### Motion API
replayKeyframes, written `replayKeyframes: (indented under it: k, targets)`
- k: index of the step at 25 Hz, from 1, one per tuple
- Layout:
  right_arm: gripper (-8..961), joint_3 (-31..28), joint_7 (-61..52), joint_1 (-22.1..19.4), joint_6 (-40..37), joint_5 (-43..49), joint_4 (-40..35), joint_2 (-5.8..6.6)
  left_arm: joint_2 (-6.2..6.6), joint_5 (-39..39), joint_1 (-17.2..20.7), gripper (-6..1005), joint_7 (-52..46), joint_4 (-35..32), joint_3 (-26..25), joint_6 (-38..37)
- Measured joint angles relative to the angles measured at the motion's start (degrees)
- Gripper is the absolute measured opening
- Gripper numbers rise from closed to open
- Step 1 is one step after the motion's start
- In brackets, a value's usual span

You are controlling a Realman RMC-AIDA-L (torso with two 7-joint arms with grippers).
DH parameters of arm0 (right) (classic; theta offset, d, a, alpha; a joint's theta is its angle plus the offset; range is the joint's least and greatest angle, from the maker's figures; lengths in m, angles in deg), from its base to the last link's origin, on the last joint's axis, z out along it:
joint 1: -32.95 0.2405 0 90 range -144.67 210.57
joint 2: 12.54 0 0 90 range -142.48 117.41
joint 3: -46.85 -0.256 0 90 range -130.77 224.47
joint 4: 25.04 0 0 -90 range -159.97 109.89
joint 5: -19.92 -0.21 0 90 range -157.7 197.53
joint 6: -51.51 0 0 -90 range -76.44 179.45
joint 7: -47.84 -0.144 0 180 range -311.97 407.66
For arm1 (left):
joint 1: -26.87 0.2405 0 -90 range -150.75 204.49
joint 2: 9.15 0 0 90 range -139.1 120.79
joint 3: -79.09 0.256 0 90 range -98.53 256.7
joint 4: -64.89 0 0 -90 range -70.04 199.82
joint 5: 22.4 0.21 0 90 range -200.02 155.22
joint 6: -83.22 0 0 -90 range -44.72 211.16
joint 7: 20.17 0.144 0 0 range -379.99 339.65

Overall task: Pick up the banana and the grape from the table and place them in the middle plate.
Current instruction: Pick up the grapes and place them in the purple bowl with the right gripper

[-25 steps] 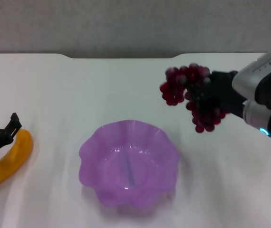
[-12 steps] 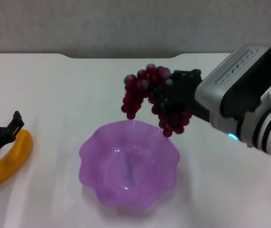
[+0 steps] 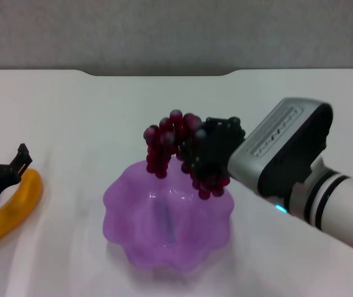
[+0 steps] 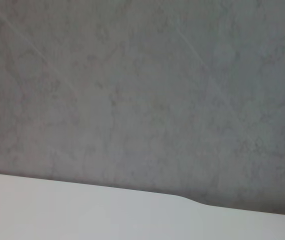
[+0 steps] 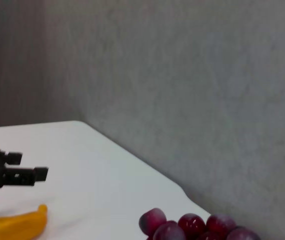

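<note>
White and plain, the table (image 3: 71, 117) ran back to a notched far edge under a grey wall (image 3: 176, 31). At its centre the grape (image 3: 176, 151), a dark red-purple bunch, hung in the air over the far rim of the middle plate (image 3: 167, 247), draped on either side of the black fingers that gripped it. The right gripper (image 3: 204, 154) was clenched on the bunch, its grey and white arm reaching in from the robot's right, above the plate's right side. The translucent purple plate with its scalloped rim sat on the table with nothing lying in it.

Well off to the robot's left, the banana (image 3: 15, 207) lay on the table near the edge of the head view. The left gripper (image 3: 3, 170) hung well above the table at the banana's far end, its black fingers spread apart with nothing between them. From the right wrist view, the top grapes of the bunch (image 5: 192, 227) showed close up, with the banana's tip (image 5: 17, 225) and the left gripper's fingers (image 5: 12, 172) farther off across the tabletop.
</note>
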Motion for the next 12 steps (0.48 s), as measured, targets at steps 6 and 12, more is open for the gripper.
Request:
replayKeyframes:
  k: [6,12]
  targets:
    - [298,3.69,-0.12,1.05,-4.10,-0.21,-4.71,-0.04,-0.08,0.02,0.00,878,0.00,-0.01,-0.02,-0.01]
    - [297,7.36,-0.58,3.14,-8.35,-2.44,-9.63,-0.18,-0.15,0.11,-0.25,878,0.02,-0.01,-0.02,0.15]
